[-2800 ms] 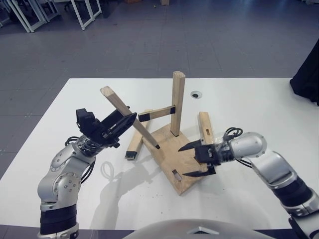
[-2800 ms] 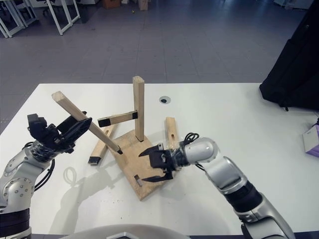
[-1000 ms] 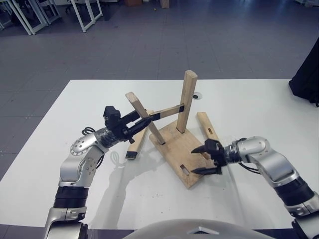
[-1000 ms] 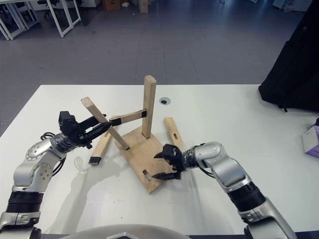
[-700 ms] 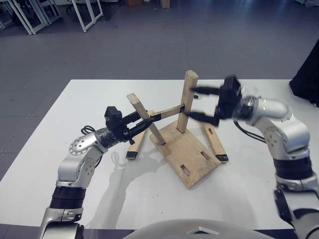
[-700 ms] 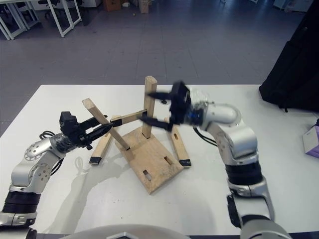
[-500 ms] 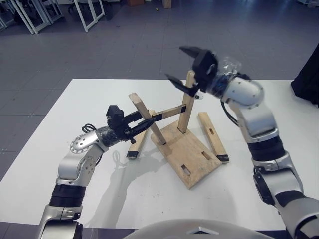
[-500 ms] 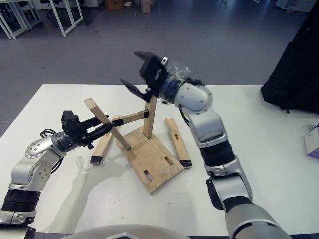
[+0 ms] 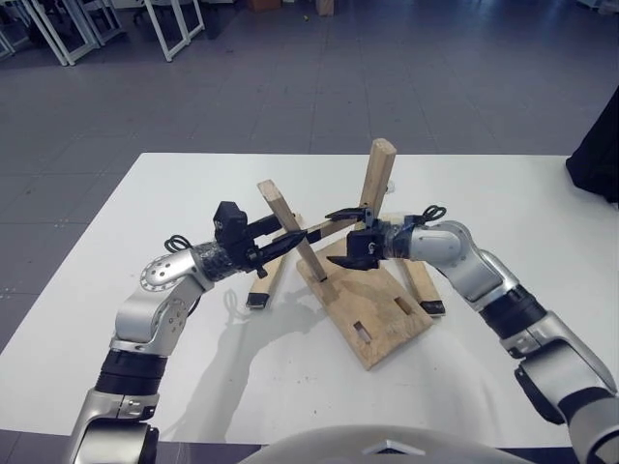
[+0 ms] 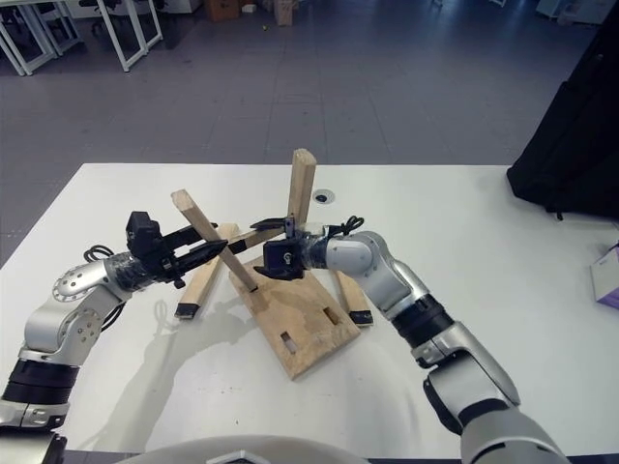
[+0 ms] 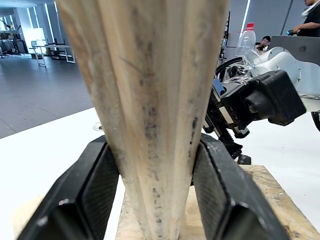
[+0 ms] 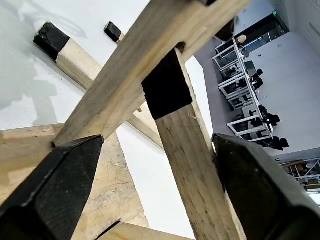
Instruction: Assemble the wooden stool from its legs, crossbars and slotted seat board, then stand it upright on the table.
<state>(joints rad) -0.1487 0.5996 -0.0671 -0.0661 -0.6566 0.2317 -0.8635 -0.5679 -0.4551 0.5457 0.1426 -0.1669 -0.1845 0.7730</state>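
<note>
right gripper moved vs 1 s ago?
Yes. The right gripper has gone from the seat board's near right edge, away from the robot and leftward, to straddle the crossbar beside the upright leg.

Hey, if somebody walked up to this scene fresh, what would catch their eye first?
The half-built stool in the middle of the table: the seat board lies there with an upright leg standing in it. Beside that, the left pincer clamps a slanted leg, and the open right pincer straddles the crossbar between the two legs.
</note>
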